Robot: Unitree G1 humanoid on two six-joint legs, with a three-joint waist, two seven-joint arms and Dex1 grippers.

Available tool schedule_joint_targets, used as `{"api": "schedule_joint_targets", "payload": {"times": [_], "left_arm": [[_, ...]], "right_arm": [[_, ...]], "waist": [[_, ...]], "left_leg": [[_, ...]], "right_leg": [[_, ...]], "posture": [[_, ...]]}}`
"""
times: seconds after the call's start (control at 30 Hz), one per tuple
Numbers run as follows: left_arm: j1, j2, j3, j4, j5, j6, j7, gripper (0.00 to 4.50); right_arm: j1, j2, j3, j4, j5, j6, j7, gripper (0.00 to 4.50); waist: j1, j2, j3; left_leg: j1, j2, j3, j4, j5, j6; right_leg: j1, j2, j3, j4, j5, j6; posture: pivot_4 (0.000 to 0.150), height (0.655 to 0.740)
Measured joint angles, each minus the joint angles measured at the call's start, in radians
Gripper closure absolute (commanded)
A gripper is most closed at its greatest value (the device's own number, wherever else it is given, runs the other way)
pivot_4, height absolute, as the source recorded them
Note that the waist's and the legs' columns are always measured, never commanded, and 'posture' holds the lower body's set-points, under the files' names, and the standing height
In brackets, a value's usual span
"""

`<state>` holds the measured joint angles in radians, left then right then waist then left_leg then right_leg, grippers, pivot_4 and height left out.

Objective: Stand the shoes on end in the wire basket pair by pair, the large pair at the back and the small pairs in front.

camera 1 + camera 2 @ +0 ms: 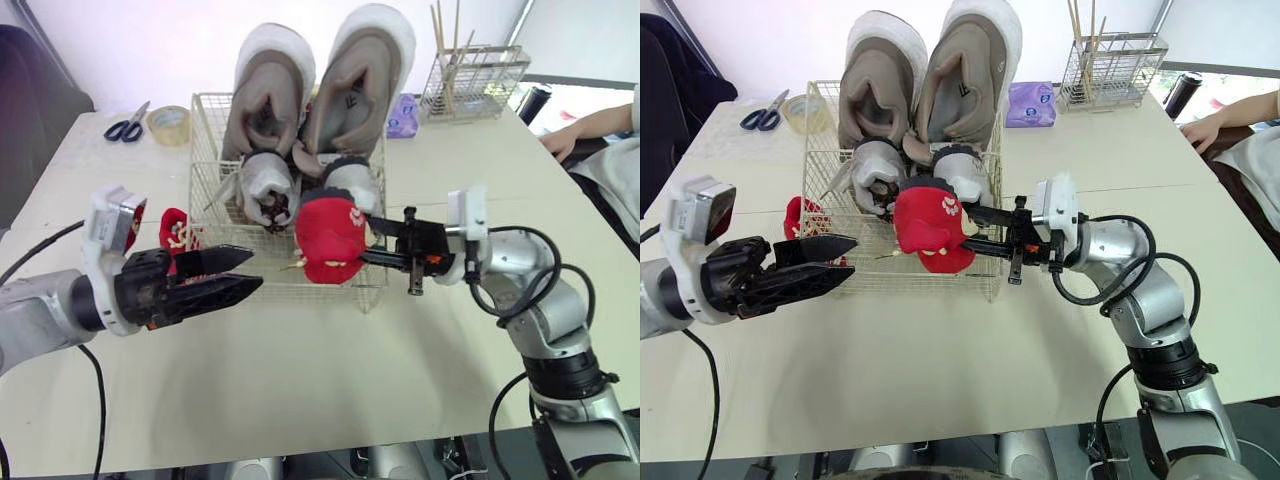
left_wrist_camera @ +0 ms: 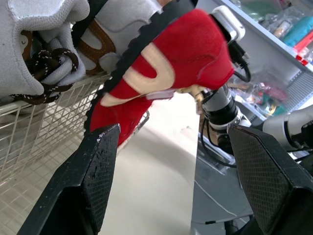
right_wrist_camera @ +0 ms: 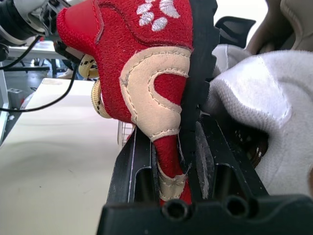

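step in hand: placing a small pair. right gripper (image 1: pixel 368 242) clamped on red shoe (image 1: pixel 330 240) at basket (image 1: pixel 205 140) front edge, before the grey pair (image 1: pixel 265 190). left gripper (image 1: pixel 255 270) apart, empty, near second red shoe (image 1: pixel 172 228) outside. next: lower upright, then release.

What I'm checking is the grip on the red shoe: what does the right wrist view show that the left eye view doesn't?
Right wrist view: one end of the red shoe clamped in the right gripper, its beige stitched panel close up. Left eye view: the wire basket, the large beige pair upright at its back, a second red shoe on the table by the open left gripper. Both: the red shoe beside a grey shoe.
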<state>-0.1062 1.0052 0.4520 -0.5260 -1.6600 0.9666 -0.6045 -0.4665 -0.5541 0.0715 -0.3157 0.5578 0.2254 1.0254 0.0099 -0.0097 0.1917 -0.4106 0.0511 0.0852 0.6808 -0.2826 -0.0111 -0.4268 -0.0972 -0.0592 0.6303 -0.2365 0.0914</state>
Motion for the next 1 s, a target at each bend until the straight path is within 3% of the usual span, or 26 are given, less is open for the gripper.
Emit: {"api": "schedule_joint_targets", "payload": {"times": [0.23, 0.27, 0.47, 1.0], "left_arm": [[0.000, -0.008, -0.006, -0.001, 0.001, -0.001, 0.004, 0.86], [0.000, -0.008, -0.006, -0.001, 0.001, -0.001, 0.004, 0.82], [0.000, -0.008, -0.006, -0.003, 0.001, -0.001, 0.009, 0.82], [-0.005, -0.026, -0.022, 0.006, 0.038, -0.001, 0.006, 0.82]], "right_arm": [[0.034, 0.042, 0.023, 0.089, -0.064, -0.104, 0.024, 3.98], [0.038, 0.046, 0.023, 0.096, -0.064, -0.105, 0.026, 2.95], [0.061, 0.050, 0.029, 0.104, -0.064, -0.106, 0.040, 0.16], [0.148, -0.041, -0.025, -0.019, -0.012, 0.027, 0.020, 0.16]], "waist": [[0.001, 0.000, 0.000], [0.001, 0.000, 0.000], [0.000, 0.000, 0.000], [0.001, 0.000, 0.000]], "left_leg": [[0.000, 0.000, 0.000, 0.000, 0.000, 0.000], [0.000, 0.000, 0.000, 0.000, 0.000, 0.000], [0.001, 0.000, 0.000, 0.000, 0.000, -0.001], [0.001, 0.000, 0.000, 0.000, 0.000, -0.001]], "right_leg": [[0.001, 0.000, 0.000, 0.000, 0.000, 0.000], [0.001, 0.000, 0.000, 0.000, 0.000, 0.000], [0.001, 0.000, 0.000, 0.000, 0.000, 0.000], [0.001, 0.000, 0.000, 0.000, -0.001, -0.002]], "posture": [[0.150, 0.7400], [0.150, 0.7400], [0.150, 0.7400], [0.150, 0.7400]]}}
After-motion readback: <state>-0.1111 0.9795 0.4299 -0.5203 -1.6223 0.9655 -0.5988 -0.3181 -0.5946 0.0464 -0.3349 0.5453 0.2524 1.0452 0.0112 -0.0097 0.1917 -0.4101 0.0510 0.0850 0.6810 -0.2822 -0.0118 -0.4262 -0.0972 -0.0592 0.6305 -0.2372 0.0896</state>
